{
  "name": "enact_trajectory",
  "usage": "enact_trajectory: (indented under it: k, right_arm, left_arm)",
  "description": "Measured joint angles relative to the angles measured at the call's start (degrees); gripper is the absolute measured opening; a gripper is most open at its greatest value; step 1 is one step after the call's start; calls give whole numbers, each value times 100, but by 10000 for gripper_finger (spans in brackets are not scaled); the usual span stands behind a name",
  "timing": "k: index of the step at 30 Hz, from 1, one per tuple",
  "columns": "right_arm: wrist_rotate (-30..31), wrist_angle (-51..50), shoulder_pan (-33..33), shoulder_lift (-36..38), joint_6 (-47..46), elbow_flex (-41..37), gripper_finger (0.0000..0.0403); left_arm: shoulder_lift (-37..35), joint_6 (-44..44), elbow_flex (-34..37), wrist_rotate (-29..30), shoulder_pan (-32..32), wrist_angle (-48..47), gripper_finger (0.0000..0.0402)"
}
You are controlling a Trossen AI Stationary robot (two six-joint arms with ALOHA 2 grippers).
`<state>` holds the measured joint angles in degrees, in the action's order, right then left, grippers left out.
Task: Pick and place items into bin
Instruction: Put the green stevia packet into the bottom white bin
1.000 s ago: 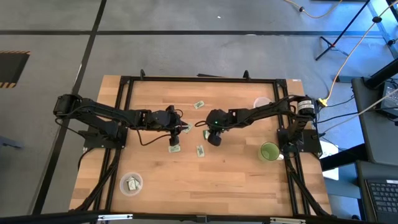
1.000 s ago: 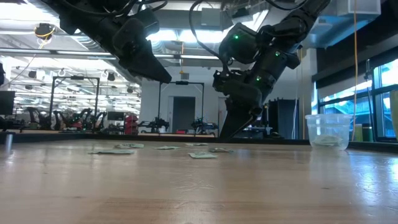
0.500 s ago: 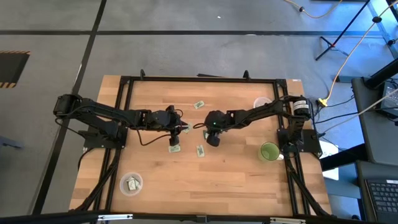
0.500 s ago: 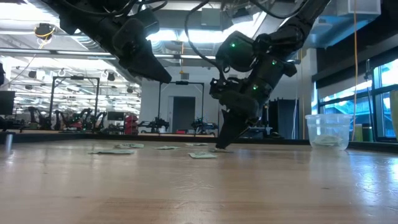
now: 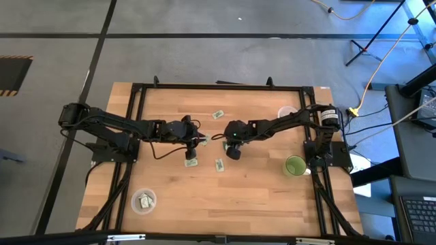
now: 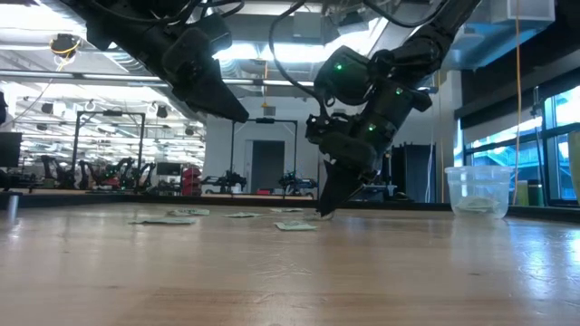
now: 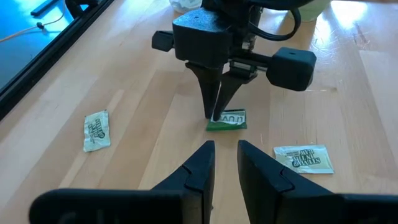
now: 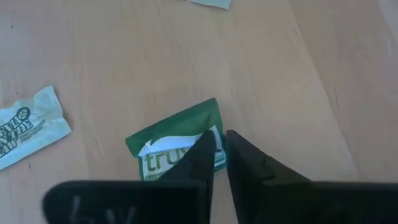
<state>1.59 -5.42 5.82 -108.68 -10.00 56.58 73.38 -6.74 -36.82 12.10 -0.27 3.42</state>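
Packets of sweetener lie scattered on the table, and we find the green packet directly beneath the right claw, flat on the wood. We observe that claw's fingers nearly together, tips down at the packet's edge; whether they have pinched it we cannot tell, as the packet is not lifted. A pale packet rests just beside the green one, and another lies well apart on the far side. The left claw hangs near the right claw, pointed at the same packet, with a narrow gap between its fingers and nothing in it.

We judge the main risk to be a failed pinch: the packet is thin and flat, so the tips may close above it or slide it across the wood. A second risk is contact between the two claws, which stand close. The clear bin, already holding a packet, sits well apart from both claws, so a weak grip could drop the load in transit.
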Motion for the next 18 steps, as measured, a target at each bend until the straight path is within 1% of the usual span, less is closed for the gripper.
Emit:
enact_trajectory:
  k: [5,12,14,18]
  right_arm:
    - [-1,41,0,-3,164,-4,6]
    - [-23,-62,0,206,307,-46,5]
    - [-29,-61,0,380,389,-48,2]
    - [-45,2,-2,783,469,-35,2]
  left_arm:
    - [0,0,0,0,0,-2,63]
    - [0,108,0,0,0,-4,63]
    - [0,526,0,-20,-27,-4,63]
    - [134,2059,0,-48,-264,229,63]
